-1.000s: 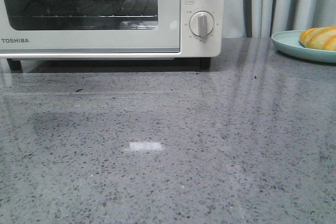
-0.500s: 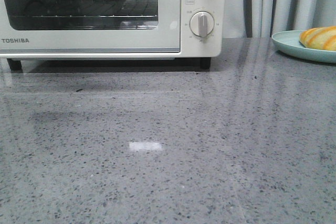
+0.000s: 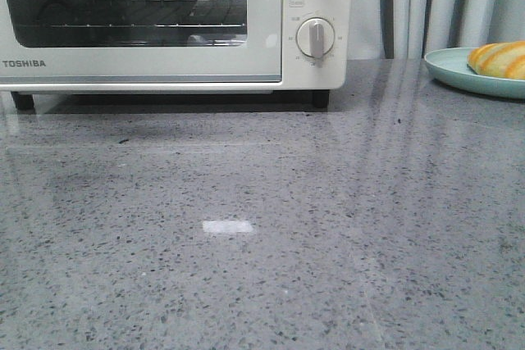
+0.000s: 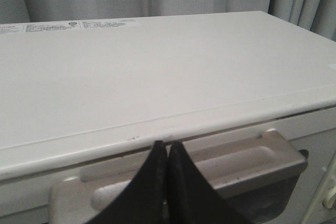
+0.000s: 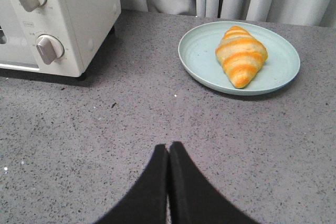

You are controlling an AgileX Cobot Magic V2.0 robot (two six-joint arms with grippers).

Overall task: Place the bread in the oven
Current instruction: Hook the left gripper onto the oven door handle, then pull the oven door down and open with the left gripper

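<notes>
The white Toshiba oven (image 3: 164,22) stands at the back left with its glass door closed; its dials show in the right wrist view (image 5: 50,49). The bread (image 5: 241,55), a golden-orange striped croissant, lies on a pale green plate (image 5: 199,56) at the back right, its end also showing in the front view (image 3: 497,59). My left gripper (image 4: 168,145) is shut and empty, high over the oven's top front edge, just above the grey door handle (image 4: 236,163). My right gripper (image 5: 168,147) is shut and empty above the grey countertop, well short of the plate.
The speckled grey countertop (image 3: 262,235) runs from the oven to the front edge. Grey curtains (image 3: 435,2) hang behind. The plate (image 3: 459,67) sits near the right edge of the front view. Neither arm shows in the front view.
The front view is nearly unchanged; only the faint reflections in the oven door glass shift slightly.
</notes>
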